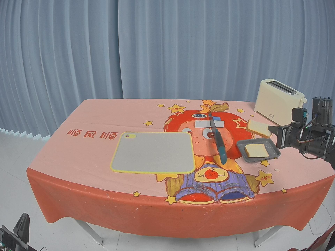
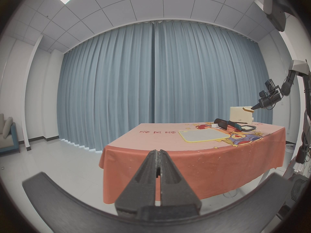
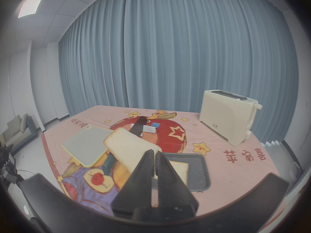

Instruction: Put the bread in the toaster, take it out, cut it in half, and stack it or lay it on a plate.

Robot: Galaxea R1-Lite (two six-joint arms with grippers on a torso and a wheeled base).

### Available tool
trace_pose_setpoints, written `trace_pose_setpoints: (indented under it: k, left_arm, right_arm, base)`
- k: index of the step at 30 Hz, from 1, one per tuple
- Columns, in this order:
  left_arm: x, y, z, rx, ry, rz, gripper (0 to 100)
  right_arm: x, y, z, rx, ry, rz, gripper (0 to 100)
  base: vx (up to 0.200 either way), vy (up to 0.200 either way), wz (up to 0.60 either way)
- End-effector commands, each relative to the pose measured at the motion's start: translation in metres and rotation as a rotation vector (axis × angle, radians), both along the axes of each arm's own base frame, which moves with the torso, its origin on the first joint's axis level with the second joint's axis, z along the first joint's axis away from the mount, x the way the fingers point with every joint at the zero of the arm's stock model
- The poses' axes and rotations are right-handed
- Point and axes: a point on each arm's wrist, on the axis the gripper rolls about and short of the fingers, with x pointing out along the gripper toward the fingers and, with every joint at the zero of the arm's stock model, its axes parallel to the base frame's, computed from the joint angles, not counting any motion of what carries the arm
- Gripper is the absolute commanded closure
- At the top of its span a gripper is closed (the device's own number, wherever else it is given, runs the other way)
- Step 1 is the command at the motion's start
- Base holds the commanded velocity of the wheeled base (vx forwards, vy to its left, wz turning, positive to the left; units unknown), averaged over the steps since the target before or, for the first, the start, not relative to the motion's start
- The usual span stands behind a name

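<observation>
Blue-grey curtains hang behind the table [image 1: 90,150], which wears a salmon-pink cloth printed with a cartoon apple figure and stars. Your right claw [image 1: 271,129] is pinched shut on one edge of a bread slice [image 1: 258,128]. From the wrist you can see the two fingers [image 3: 139,178] meeting over the slice's near edge, while the slice juts out ahead of them, roughly flat and tilted a little. It hangs in the air, clear of the cloth, over the far edge of the grey tray [image 1: 273,149] and short of the toaster [image 1: 278,101]. Just below it and nearer to you, the tray holds a second slice [image 1: 257,150] lying flat. The cream toaster stands upright at the table's far right corner, slots facing up, apart from the held slice. Left of the tray you find the knife [image 1: 218,142], its teal handle toward the front edge and its blade propped on a small white-and-blue rest [image 1: 200,123]. Farther left lies the grey cutting board [image 1: 153,152] with its yellow rim, flat on the cloth. Your left claw [image 2: 158,152] is closed with nothing between its fingers, out past the table's front left corner, a little above the tabletop
</observation>
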Motion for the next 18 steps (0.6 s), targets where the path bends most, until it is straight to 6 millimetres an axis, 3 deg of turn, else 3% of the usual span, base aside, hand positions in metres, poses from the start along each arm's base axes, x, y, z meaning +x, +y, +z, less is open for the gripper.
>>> trace_pose_setpoints:
  k: [1,18]
  left_arm:
    - [0.001,0.0,-0.005,0.0,0.015,-0.001,100]
    - [0.001,0.0,-0.005,0.0,0.017,-0.001,100]
  right_arm:
    - [0.002,-0.003,-0.004,-0.008,0.011,-0.008,100]
    - [0.03,-0.009,-0.034,-0.026,0.004,-0.03,100]
  base:
    - [0.0,0.0,0.0]
    - [0.0,0.0,0.0]
